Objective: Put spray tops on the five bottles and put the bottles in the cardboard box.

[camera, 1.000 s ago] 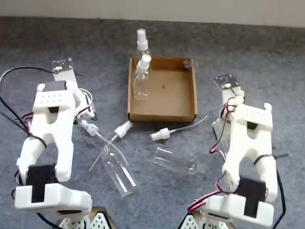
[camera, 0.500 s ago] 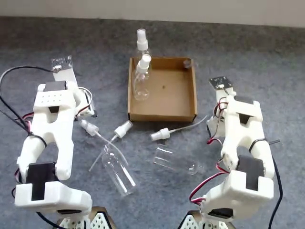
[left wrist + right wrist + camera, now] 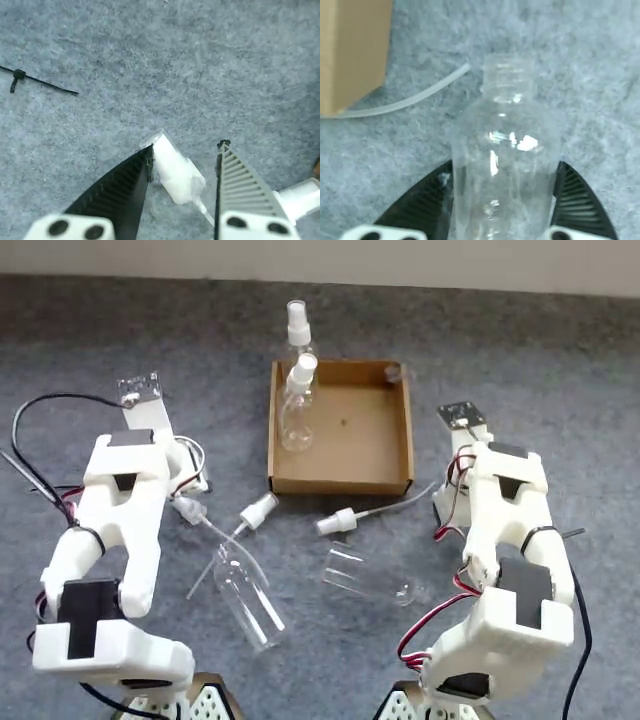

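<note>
Left hand (image 3: 186, 146), released, straddles spray top (image 3: 175, 172) at 9 o'clock on table (image 3: 200, 60), for pickup; right hand (image 3: 504, 170) grasps bottle (image 3: 505, 130), neck exposed for capping.

Five bottles (image 3: 247, 602), three loose spray tops (image 3: 338, 523) and one cardboard box (image 3: 340, 483).

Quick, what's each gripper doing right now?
Left gripper: jaws open, with a spray top between them, not clamped.
Right gripper: jaws closed on an uncapped bottle.
</note>
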You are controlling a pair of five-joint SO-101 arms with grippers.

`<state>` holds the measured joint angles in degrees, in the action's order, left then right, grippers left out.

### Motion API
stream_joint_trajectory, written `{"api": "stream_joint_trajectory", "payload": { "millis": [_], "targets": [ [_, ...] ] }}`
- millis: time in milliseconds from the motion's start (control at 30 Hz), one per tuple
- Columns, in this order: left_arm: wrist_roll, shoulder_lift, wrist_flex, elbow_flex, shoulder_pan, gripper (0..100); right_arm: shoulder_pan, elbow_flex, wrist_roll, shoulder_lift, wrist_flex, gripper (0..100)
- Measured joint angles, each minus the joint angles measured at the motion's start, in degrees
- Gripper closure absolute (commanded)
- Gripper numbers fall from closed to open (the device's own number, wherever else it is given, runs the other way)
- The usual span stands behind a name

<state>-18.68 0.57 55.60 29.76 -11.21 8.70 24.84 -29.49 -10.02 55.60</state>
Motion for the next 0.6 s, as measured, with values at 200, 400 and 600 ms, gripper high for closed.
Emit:
{"api": "stream_joint_trajectory", "payload": {
  "millis": [200,400,600],
  "targets": [
    [-0.62,0.00,-0.97,2.20,0.00,80,0.00,0.00,0.00,0.00,0.00,76.0],
    [-0.62,-0.44,-3.87,4.22,-0.09,80,0.00,0.00,0.00,0.00,0.00,76.0],
    [-0.70,-6.07,-6.24,3.16,-0.09,88,0.00,0.00,0.00,0.00,0.00,76.0]
  ]
}}
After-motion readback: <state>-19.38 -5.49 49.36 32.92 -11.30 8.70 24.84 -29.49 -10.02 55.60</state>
